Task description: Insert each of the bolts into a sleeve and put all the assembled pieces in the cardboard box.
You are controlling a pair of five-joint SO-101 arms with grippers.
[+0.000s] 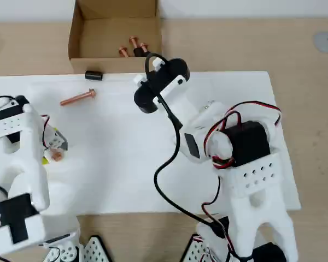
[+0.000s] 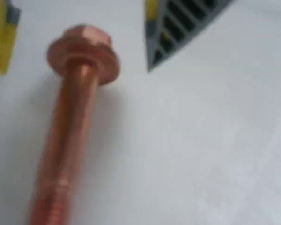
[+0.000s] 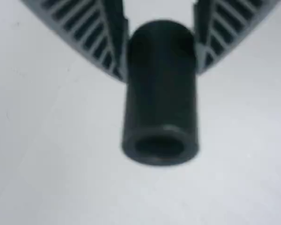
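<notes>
Between the right jaws: black sleeve [image 3: 160, 89], pinched. Between the left jaws: copper bolt [image 2: 68, 140]; whether clamped cannot be determined.

The place looked like a robotics lab bench. A wood-grain table [image 1: 311, 109] with a round cable port [image 1: 326, 41] carried a white work sheet [image 1: 120, 169]. The left arm [image 1: 19, 158] and right arm [image 1: 257, 174], both of white printed-looking plastic, stood there with exposed wiring [image 1: 156, 183] looping loosely between their joints.
</notes>
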